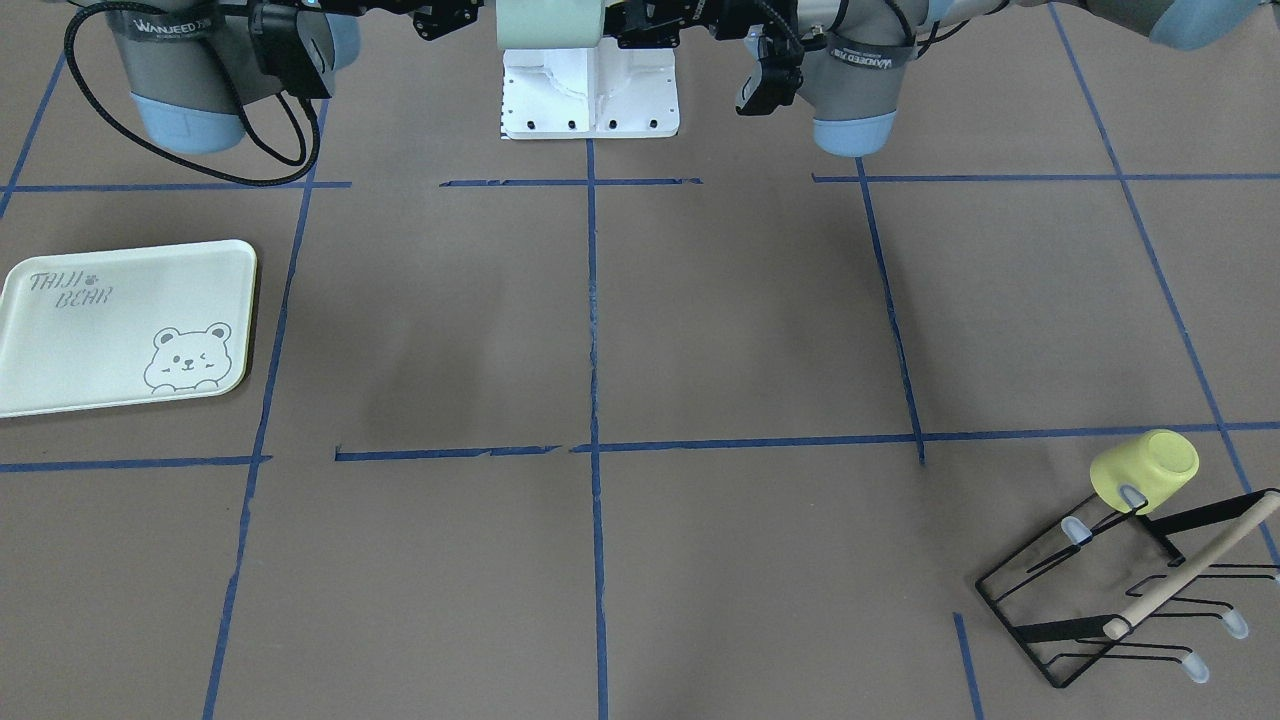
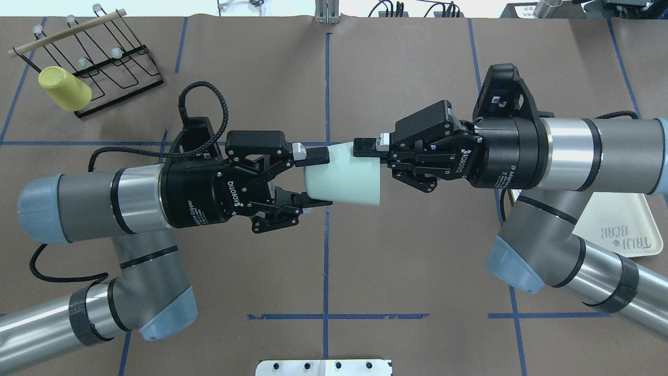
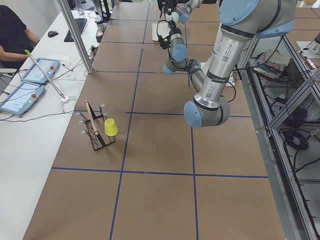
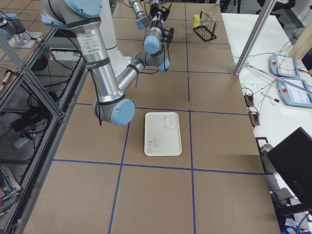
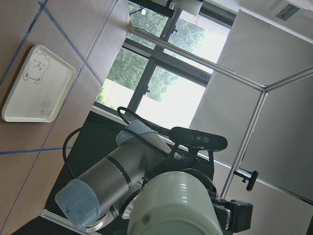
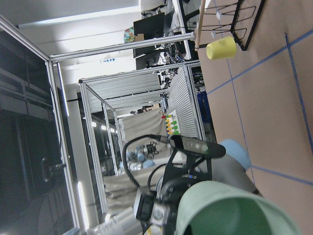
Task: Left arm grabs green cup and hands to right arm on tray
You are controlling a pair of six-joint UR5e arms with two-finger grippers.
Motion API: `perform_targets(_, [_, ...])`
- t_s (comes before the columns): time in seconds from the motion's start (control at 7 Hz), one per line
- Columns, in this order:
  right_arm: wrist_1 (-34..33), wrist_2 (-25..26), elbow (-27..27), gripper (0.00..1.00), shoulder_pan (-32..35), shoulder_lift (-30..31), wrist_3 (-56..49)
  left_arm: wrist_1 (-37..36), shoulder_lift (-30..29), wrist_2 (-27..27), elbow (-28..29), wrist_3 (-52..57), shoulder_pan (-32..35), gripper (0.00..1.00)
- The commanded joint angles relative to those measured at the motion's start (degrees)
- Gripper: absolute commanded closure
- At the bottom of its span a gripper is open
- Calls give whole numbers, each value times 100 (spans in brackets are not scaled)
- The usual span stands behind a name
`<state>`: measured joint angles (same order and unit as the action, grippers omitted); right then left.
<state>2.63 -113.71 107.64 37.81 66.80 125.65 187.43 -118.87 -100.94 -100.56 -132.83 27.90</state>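
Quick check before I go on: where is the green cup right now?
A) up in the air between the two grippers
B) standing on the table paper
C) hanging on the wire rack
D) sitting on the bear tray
A: the green cup is off the table, with the left gripper closed on either side of its closed end and the right gripper at its open rim.

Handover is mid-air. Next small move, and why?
Probably close the right hand firmly on the rim of the pale mint-green tumbler before anything releases. The left hand clamps its base in mid-air, but only one right finger shows on the rim and the other is hidden, so that grip is unconfirmed.
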Motion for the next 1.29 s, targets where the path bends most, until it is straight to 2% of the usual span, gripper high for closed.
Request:
perform_targets(0.0, [-8,16,64,100,-1,0,3,-5,57,83,2,55,14,0])
perform_targets(0.57, [9,-19,82,100,16,202,-41,4,75,83,-7,82,58,0])
perform_targets(0.86, [254,-37,274,100,34,516,-32,4,92,144,36,90,171,0])
perform_targets(1.14, [256,-11,301,100,409,842,-32,-5,163,153,63,90,259,0])
